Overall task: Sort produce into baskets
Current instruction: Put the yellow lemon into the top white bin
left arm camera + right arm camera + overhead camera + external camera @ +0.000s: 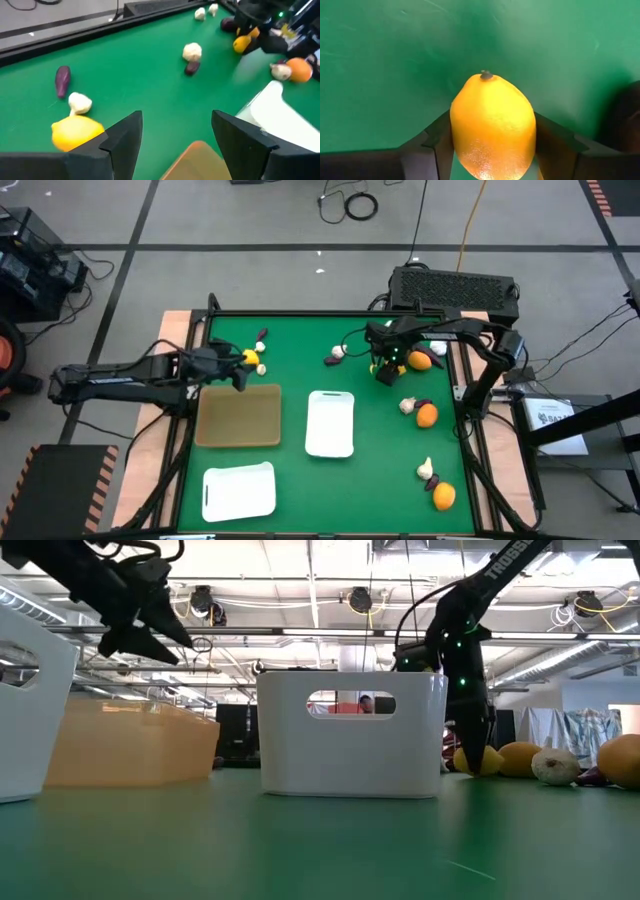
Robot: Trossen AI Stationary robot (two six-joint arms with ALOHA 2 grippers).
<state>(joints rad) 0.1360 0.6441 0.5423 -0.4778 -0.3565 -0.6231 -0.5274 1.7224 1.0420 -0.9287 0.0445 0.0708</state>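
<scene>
My right gripper (386,370) points down at the table's far right and is shut on a yellow lemon (492,125). My left gripper (236,372) is open and empty. It is raised above the far edge of the tan tray (240,416), next to another lemon (250,358) and a garlic bulb (262,368) that lie on the green mat. Two white trays stand on the mat, one in the middle (330,423) and one near left (240,490). All three trays look empty. My right gripper pinches the lemon's two long sides (456,131) between its two fingers, across its middle. The fingers come from above, pointing down (476,740). The lemon's stem end (486,75) points away from the wrist, and the lemon sits at table height (480,761). Whether it is lifted clear, I cannot tell.
Loose produce lies on the mat: a garlic bulb (338,352) and a purple piece (330,362) far centre, an orange fruit (420,361) beside my right gripper, an orange fruit (427,416) with a garlic bulb (407,406) mid right, and an orange fruit (443,496) near right.
</scene>
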